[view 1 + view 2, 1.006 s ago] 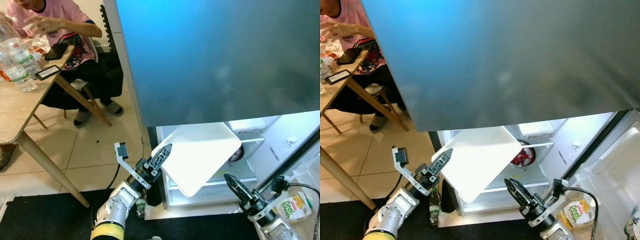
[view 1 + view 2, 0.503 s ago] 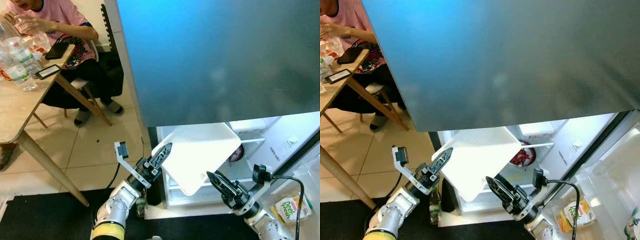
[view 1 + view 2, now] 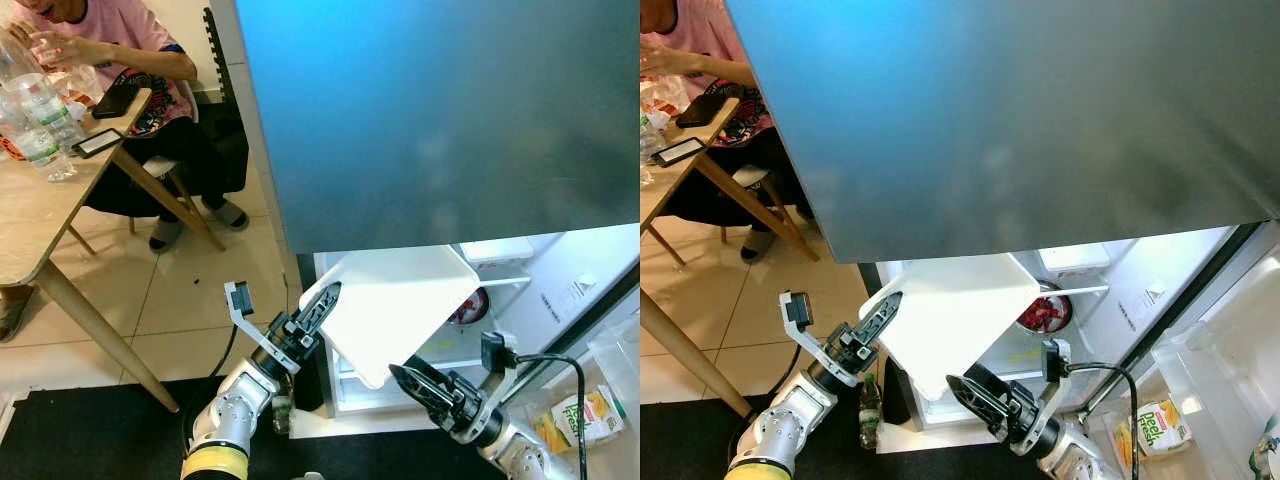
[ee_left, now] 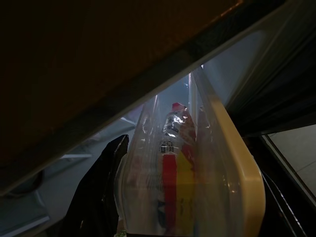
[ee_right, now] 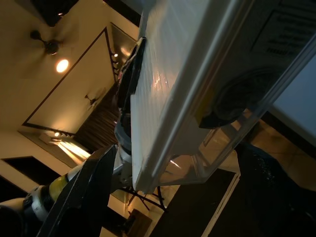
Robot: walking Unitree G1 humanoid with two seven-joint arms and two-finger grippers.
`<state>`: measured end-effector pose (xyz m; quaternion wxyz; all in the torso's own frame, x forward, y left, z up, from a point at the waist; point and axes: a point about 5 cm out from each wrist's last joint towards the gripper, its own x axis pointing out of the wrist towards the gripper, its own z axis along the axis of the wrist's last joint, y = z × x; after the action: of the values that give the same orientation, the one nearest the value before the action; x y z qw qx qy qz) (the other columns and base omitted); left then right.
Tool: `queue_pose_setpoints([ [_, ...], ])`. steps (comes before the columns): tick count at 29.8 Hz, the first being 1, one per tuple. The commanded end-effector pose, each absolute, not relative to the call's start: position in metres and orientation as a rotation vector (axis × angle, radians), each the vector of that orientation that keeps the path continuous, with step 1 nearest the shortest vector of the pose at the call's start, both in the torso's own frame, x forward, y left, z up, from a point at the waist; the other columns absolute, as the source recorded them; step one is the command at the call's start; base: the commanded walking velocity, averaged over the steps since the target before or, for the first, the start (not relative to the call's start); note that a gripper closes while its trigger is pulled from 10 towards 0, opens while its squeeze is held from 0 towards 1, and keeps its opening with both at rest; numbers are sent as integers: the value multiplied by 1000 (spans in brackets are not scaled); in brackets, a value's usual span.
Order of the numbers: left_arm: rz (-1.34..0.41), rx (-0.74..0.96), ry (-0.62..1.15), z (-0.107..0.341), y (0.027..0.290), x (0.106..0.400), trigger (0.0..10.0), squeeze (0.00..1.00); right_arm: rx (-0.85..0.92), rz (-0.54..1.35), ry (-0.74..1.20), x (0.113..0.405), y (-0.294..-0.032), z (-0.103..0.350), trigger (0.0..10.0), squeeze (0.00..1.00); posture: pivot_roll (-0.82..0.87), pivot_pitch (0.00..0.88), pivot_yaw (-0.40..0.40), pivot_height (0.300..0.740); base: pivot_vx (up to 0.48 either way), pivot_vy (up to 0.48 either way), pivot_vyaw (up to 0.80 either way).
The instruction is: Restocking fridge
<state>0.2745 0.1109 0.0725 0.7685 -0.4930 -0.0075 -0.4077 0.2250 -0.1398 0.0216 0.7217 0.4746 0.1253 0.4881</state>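
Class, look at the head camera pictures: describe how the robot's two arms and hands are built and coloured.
Both arms are silver metal segments. The left arm has a yellow band near its base. Each hand, left hand and right hand, has two long, tapering black fingers. A black cable loops from the right wrist; a small black camera stands on each wrist.

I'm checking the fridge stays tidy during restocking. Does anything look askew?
Yes. A white-lidded container hangs tilted in front of the open fridge, not on a shelf. The left gripper is at its left edge and the right gripper is under its lower corner.
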Motion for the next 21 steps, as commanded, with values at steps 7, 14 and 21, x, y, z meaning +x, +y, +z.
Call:
queue_pose_setpoints([
  [7,-908,-1109,-39,75,100,273,10000,0,1015,1046,278,242,-120,31,10000,0,-28,117,52,740,0,0,0],
  [14,-914,-1113,-43,76,98,273,10000,0,1003,1050,316,241,-111,28,10000,0,-27,116,52,740,0,0,0],
  [21,-913,-1111,-47,76,98,272,10000,0,1036,1066,325,237,-110,28,10000,0,-25,116,49,740,0,0,0],
])
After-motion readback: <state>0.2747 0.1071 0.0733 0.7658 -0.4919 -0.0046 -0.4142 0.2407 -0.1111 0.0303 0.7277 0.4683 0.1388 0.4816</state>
